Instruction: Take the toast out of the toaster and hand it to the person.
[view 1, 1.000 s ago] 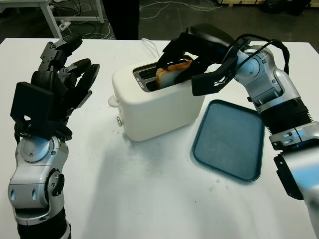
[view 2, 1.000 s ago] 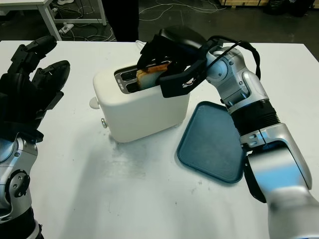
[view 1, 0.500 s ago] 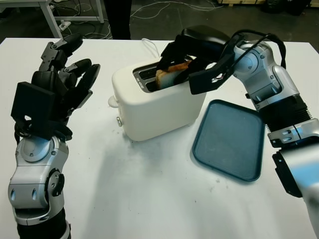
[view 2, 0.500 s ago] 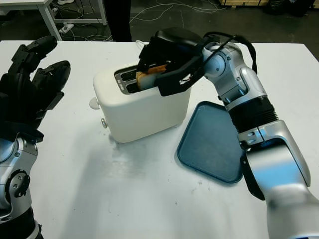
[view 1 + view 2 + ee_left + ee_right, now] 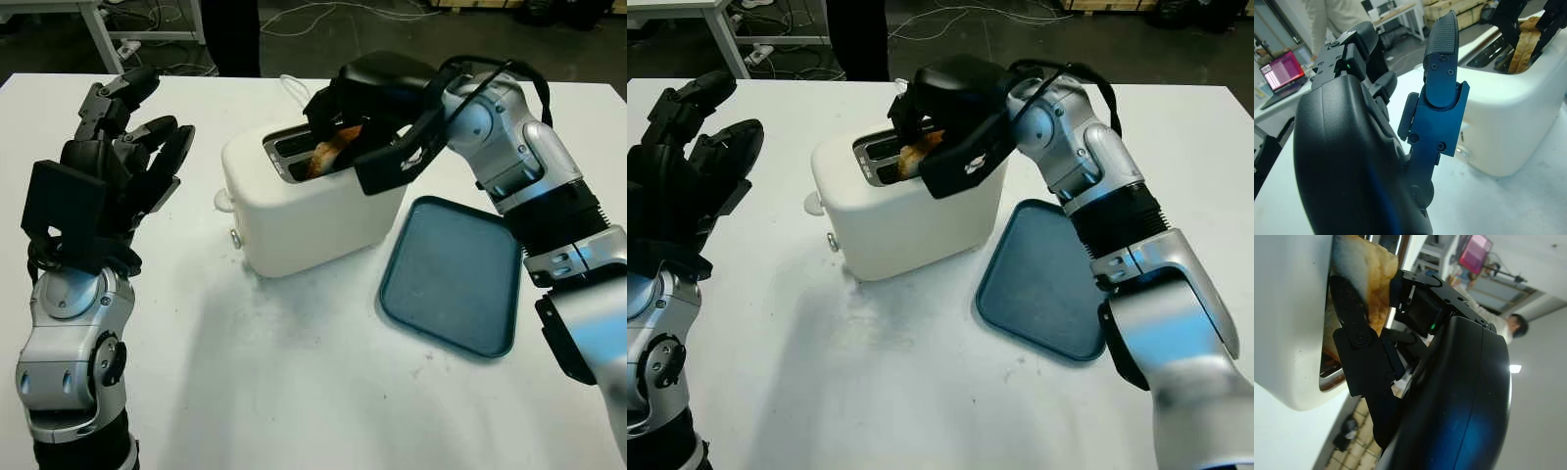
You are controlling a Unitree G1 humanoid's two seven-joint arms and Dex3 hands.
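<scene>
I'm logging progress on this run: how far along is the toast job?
Done: the right hand has reached the toaster and closed its fingers on the toast. In hand: the toast sits tilted, part-raised but not clear of its slot. Left: lifting it out and passing it to the person. The left hand is open, raised beside the toaster.

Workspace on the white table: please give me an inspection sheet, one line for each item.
Surface: white table, faint smudges in front of the toaster.
Job's things: toast stands tilted in a slot of the white toaster.
Clutter: blue tray, lying beside the toaster with nothing on it.
Hands: right hand over the toaster top, fingers closed on the toast; left hand open, raised beside the toaster.
Cables: black cable looped along the right arm; loose cables on the floor behind the table.
Surroundings: another table's legs and a person's legs beyond the far edge.
</scene>
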